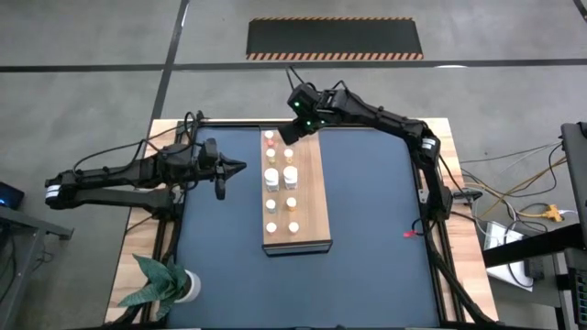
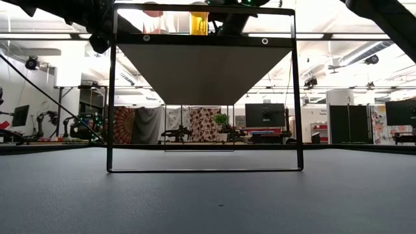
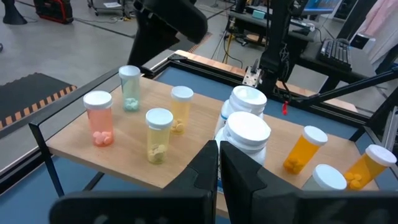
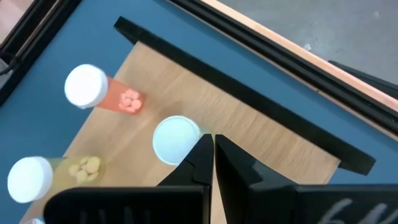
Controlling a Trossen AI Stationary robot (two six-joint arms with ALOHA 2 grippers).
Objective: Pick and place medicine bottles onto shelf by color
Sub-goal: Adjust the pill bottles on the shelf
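The shelf, a light wooden board on a black wire frame, stands mid-table. Medicine bottles stand on it in two rows: a pink one, a pale green one, yellow ones, two bigger white ones and orange ones. My right gripper is shut over the shelf's far end, its tips beside the pale green bottle's white cap. My left gripper waits shut, left of the shelf, holding nothing. My right gripper slants down from the far side. Its shut fingertips stand right beside the pale green bottle's cap. I cannot tell whether they touch it. The bottle stands upright on the board.
A green plant in a white pot stands at the table's near left corner. A small red thing lies on the dark mat to the right of the shelf. Bare mat lies on both sides of the shelf. Cables run off the table's right.
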